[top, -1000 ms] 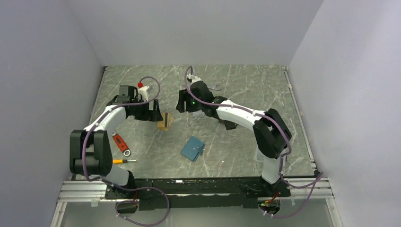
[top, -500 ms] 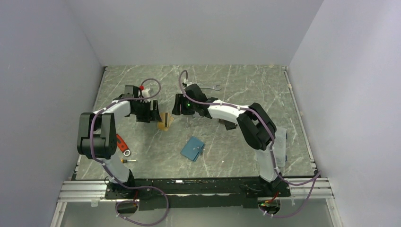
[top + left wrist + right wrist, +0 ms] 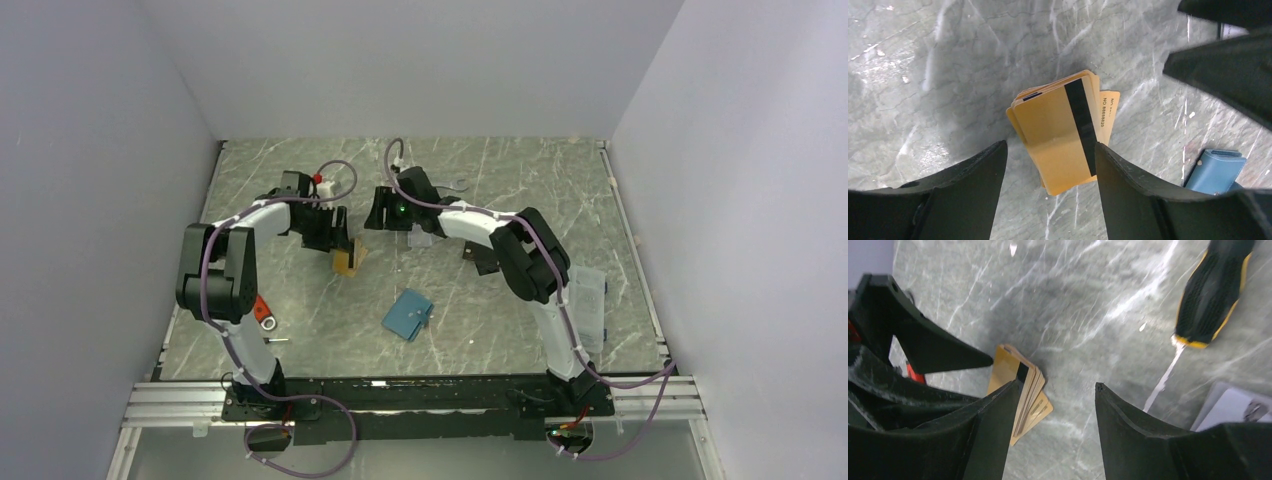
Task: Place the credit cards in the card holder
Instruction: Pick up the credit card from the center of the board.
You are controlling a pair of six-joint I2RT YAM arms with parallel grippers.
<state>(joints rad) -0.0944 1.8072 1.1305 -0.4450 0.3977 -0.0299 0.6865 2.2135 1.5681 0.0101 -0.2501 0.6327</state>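
Left end effector (image 3: 1049, 146), forearm reaching toward the desk's (image 3: 500, 330) middle, hangs released, jaws straddling the stacked credit cards (image 3: 1050, 125), whose long axis runs away from the wrist. Right end effector (image 3: 1056, 384) gapes empty nearby. The card holder (image 3: 407, 314) lies apart.

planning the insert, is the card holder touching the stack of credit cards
No, the teal card holder lies apart from the stack of credit cards, bare table between them.

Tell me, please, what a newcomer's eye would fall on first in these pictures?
The fanned stack of orange-gold credit cards sits near the middle of the table, with the open left gripper straddling it. The right gripper, also open, hovers close by, and the teal card holder lies apart, nearer the arms' bases.
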